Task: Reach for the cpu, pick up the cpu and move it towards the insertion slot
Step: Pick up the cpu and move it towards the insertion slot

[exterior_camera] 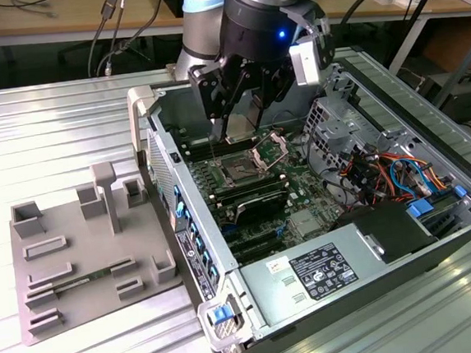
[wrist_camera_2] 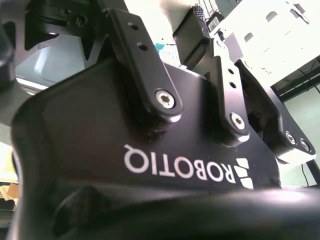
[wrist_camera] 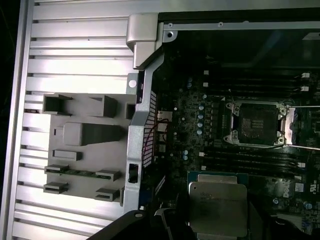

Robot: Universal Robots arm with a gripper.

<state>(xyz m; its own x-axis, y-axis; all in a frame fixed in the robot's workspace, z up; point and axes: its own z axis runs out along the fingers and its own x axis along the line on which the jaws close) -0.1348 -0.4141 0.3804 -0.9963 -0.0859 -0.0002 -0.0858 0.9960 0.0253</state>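
From the exterior view's left I see the grey moulded plastic tray (exterior_camera: 86, 256) beside the open metal computer case (exterior_camera: 226, 260). Over the case's green circuit board, my black claw (exterior_camera: 234, 115) hangs above the square dark insertion slot (exterior_camera: 241, 171). In the first wrist view, the claw's fingers are closed on the flat silvery square cpu (wrist_camera: 218, 202), short of the slot (wrist_camera: 256, 124).

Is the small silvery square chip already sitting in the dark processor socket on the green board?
No, in the first wrist view the silvery square chip is apart from the dark processor socket, whose frame stands open and unfilled.
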